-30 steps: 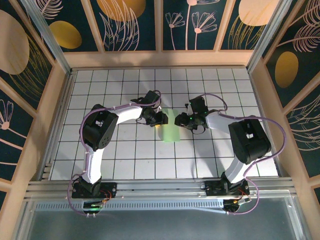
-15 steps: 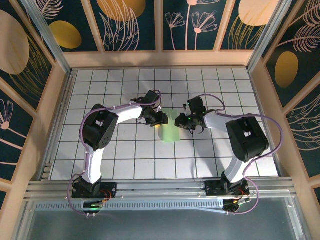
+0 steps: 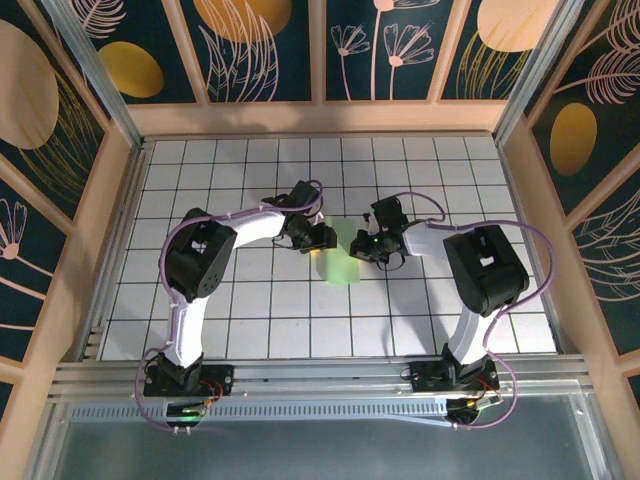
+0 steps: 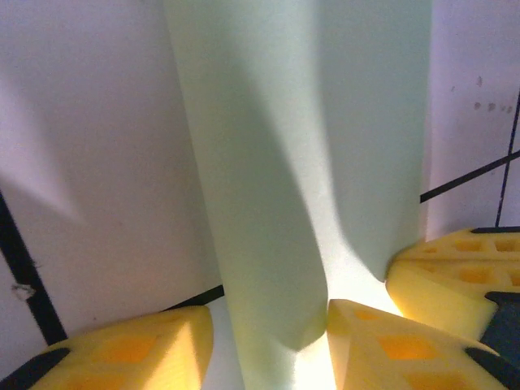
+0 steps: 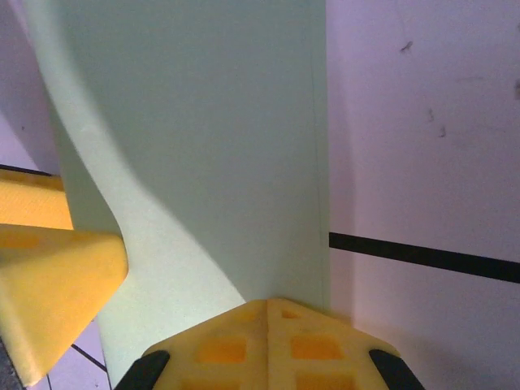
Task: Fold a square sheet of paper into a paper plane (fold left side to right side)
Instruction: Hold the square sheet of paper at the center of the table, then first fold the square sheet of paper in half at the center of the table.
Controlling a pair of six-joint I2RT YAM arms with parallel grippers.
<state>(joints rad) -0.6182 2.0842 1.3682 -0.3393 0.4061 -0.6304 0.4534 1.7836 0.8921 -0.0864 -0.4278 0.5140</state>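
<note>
Right tool lowers, pinches shut on thin pale-green square sheet of paper; left tool half-open straddling its rolled fold; uneven pull risks skewed crease

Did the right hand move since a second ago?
Yes. The right hand has come down a little and closed on the green paper.

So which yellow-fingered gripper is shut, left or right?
The right gripper, closed on the edge of the pale-green paper sheet; the left gripper stands open, straddling it.
</note>
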